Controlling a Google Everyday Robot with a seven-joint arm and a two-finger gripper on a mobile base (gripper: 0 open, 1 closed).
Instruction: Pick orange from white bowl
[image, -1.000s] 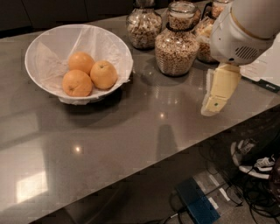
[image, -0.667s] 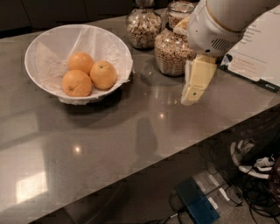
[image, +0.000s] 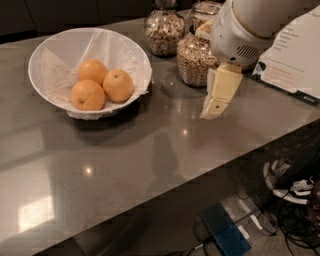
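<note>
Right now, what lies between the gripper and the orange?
In the camera view, only bare counter and the paper-lined rim of the bowl separate the gripper from the orange. The jar stands behind that line.

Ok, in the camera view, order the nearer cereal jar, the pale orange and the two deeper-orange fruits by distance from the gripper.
1. The nearer cereal jar, just behind the gripper, which hangs above the counter right of the white bowl.
2. The orange, at the bowl's right side.
3. The rear deep-orange fruit and front deep-orange fruit, at the bowl's left: too close to call.
</note>
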